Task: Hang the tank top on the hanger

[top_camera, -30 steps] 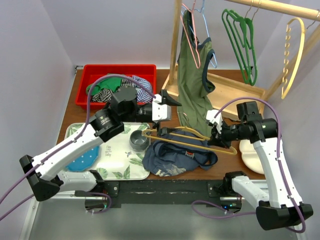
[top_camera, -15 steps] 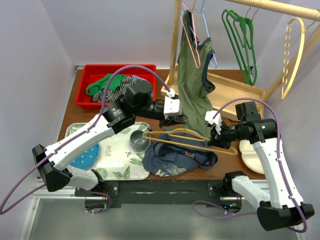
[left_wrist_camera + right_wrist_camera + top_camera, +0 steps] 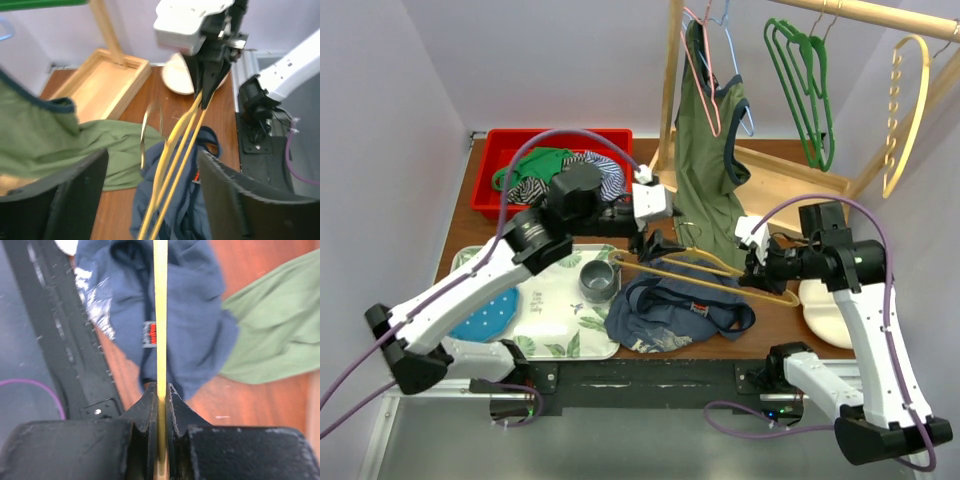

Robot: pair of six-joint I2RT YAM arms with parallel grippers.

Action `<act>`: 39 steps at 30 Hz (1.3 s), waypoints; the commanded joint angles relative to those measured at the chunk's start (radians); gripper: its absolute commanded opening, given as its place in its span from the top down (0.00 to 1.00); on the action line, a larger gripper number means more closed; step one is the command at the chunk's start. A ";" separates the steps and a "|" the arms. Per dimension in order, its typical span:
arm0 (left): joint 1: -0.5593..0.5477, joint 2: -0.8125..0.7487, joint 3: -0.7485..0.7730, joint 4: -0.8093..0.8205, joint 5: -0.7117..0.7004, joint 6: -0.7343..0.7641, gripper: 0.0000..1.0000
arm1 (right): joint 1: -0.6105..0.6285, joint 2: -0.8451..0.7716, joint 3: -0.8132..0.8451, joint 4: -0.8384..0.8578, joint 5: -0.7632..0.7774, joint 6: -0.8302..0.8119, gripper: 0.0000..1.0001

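Note:
The navy tank top (image 3: pixel 670 315) lies crumpled on the table's front middle. The mustard hanger (image 3: pixel 700 272) is held slantwise just above it. My right gripper (image 3: pixel 757 272) is shut on the hanger's right end; in the right wrist view the gripper (image 3: pixel 160 390) clamps the yellow bar (image 3: pixel 160 315) over the tank top (image 3: pixel 195 325). My left gripper (image 3: pixel 655 243) is open and empty, hovering over the hanger's left half. In the left wrist view its fingers (image 3: pixel 75 195) straddle the hanger bars (image 3: pixel 180 145) above the tank top (image 3: pixel 200 200), without touching them.
An olive top (image 3: pixel 705 170) hangs from the wooden rack (image 3: pixel 670 100), its hem on the table behind the hanger. Green hangers (image 3: pixel 805 90) and a holed yellow hanger (image 3: pixel 905 110) hang at the right. A red bin (image 3: pixel 558 140), floral tray (image 3: pixel 550 320) and grey cup (image 3: pixel 598 280) stand at the left.
My left gripper swung right over the hanger, then drew back left, near the hanger's left half. The right gripper kept hold and lifted the hanger's right end slightly.

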State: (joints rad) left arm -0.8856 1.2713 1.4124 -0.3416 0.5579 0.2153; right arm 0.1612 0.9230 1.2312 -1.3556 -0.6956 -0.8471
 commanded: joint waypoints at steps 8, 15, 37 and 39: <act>0.005 -0.463 -0.444 0.007 -0.323 -0.347 0.13 | -0.009 -0.114 0.188 -0.186 0.164 0.083 1.00; -0.058 -0.452 -0.691 0.118 -0.435 -0.712 0.20 | -0.060 -0.151 0.168 -0.186 0.260 0.079 1.00; -0.199 0.112 -0.415 -0.076 -0.839 -0.716 0.74 | -0.034 -0.242 0.129 -0.189 0.329 0.112 1.00; -0.170 0.131 -0.399 -0.086 -0.843 -0.703 0.99 | -0.028 -0.256 0.116 -0.189 0.332 0.115 1.00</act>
State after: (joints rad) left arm -1.0824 1.3781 0.9455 -0.4339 -0.2626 -0.5247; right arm 0.1242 0.6865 1.3602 -1.3811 -0.3344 -0.7574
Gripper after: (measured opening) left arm 0.162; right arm 0.045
